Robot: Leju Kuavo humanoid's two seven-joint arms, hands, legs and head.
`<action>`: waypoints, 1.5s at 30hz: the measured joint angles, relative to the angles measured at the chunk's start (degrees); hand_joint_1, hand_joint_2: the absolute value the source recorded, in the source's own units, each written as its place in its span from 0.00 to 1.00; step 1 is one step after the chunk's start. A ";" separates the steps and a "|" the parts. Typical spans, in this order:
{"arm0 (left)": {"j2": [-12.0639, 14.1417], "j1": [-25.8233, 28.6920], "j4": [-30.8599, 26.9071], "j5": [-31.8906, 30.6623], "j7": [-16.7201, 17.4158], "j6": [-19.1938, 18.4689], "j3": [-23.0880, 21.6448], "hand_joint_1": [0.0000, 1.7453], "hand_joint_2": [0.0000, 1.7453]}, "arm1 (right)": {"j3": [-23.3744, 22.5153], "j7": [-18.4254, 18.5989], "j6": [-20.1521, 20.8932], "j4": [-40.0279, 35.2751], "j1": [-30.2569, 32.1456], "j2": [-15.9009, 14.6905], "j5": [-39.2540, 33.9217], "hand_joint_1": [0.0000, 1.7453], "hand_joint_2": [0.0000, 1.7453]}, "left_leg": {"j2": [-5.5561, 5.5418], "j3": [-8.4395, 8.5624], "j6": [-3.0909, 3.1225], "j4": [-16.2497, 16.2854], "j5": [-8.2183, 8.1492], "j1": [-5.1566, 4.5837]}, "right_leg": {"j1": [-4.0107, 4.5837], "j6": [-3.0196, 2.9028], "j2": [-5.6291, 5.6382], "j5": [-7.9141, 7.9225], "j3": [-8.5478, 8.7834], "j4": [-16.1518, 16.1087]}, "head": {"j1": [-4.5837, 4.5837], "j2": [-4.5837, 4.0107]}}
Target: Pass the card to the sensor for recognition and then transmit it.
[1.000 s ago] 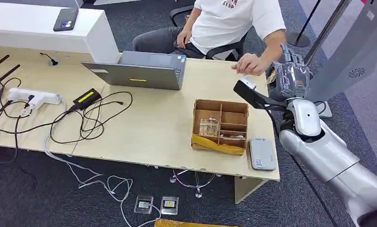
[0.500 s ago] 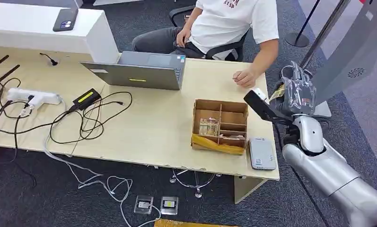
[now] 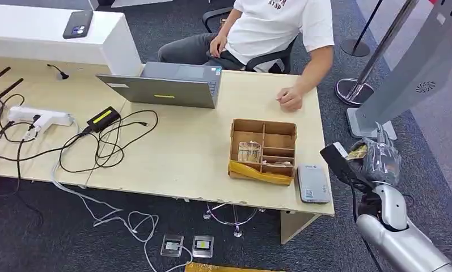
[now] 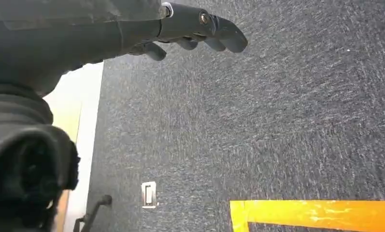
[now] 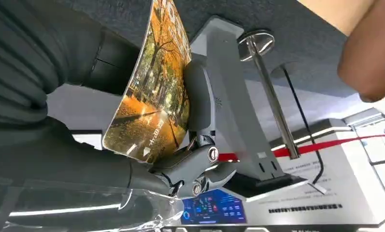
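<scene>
Now right hand [image 5: 147,159] grips autumn-photo card [image 5: 151,92] w/ unreadable white print; left hand [image 4: 190,29] open, empty.

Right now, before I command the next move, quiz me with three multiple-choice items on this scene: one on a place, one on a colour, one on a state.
1. Where does the grey card reader lie?
A. On the table's near right corner, beside the cardboard box
B. On the laptop
C. On the floor

2. What colours does the card show?
A. Plain blue
B. Orange and yellow autumn trees
C. Black and white

3. What is the right hand doing?
A. Hanging with nothing in it
B. Pressing the reader
C. Holding the card off the table's right edge

Answers: 1 A, the head view shows it next to the box. 2 B, the right wrist view shows the print. 3 C, the card sits bent in its fingers.
</scene>
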 joint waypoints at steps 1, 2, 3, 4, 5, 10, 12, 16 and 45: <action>0.00 -0.05 0.00 0.00 0.00 0.00 0.00 0.00 0.00 | -0.31 -0.04 0.04 -0.20 0.42 0.00 0.02 1.00 1.00 | 0.00 0.00 0.00 0.00 0.00 0.00 | 0.00 0.00 -0.01 0.00 0.00 0.00 | -0.02 0.00; 0.00 -0.07 0.00 0.00 -0.02 0.00 -0.02 0.00 0.00 | -0.52 -0.15 0.11 -0.37 0.84 -0.04 0.02 1.00 1.00 | -0.01 0.00 0.00 0.00 0.00 0.00 | 0.00 0.00 -0.02 0.00 0.01 0.00 | 0.00 0.00; 0.00 -0.07 -0.02 0.00 -0.07 0.00 -0.02 0.00 0.00 | -0.66 -0.29 0.18 -0.46 1.29 -0.04 0.09 1.00 1.00 | -0.03 -0.01 0.00 0.00 0.00 0.00 | 0.01 0.00 -0.03 0.00 0.01 0.00 | 0.00 0.00; 0.00 -0.07 -0.02 0.00 -0.11 0.00 -0.02 0.00 0.00 | -1.00 -0.55 0.42 -0.63 1.82 -0.04 0.22 1.00 1.00 | -0.04 -0.02 0.00 0.00 0.01 0.01 | 0.01 0.00 -0.04 0.00 0.01 0.00 | 0.00 0.00; 0.00 -0.05 -0.02 -0.02 -0.18 0.00 -0.02 0.00 0.00 | -1.18 -0.76 0.81 -0.79 2.33 -0.02 0.44 1.00 1.00 | -0.04 -0.03 0.00 0.00 0.01 0.01 | 0.01 0.00 -0.03 0.00 0.01 0.00 | 0.00 0.00; 0.00 -0.15 -0.07 -0.44 -0.31 -0.11 -0.24 0.00 0.00 | -1.20 -1.66 2.43 -0.85 4.45 0.41 1.33 1.00 1.00 | -0.03 -0.04 0.00 0.00 0.00 0.03 | 0.02 0.00 -0.03 0.00 0.01 0.00 | 0.00 0.00; 0.00 -0.15 -0.07 -0.42 -0.31 -0.15 -0.26 0.00 0.00 | -1.16 -2.58 3.32 -0.81 4.63 0.81 1.40 1.00 1.00 | -0.02 -0.04 0.00 -0.01 0.00 0.03 | 0.02 0.00 -0.03 0.00 0.01 0.00 | 0.00 0.00; 0.02 -0.19 -0.07 -0.29 -0.31 -0.18 -0.31 0.00 0.00 | -0.94 -4.52 4.28 -0.24 4.91 2.40 2.38 1.00 1.00 | -0.03 -0.04 -0.01 -0.01 0.01 0.05 | 0.04 0.00 -0.03 0.00 0.01 0.00 | 0.00 0.00; -0.02 -0.27 -0.94 0.65 0.55 0.87 -1.24 0.00 0.00 | 1.27 -11.06 4.11 15.36 4.16 13.16 -0.59 1.00 1.00 | -0.01 0.01 -0.02 -0.01 0.01 0.10 | 0.09 -0.01 -0.01 0.00 0.04 0.00 | 0.00 0.00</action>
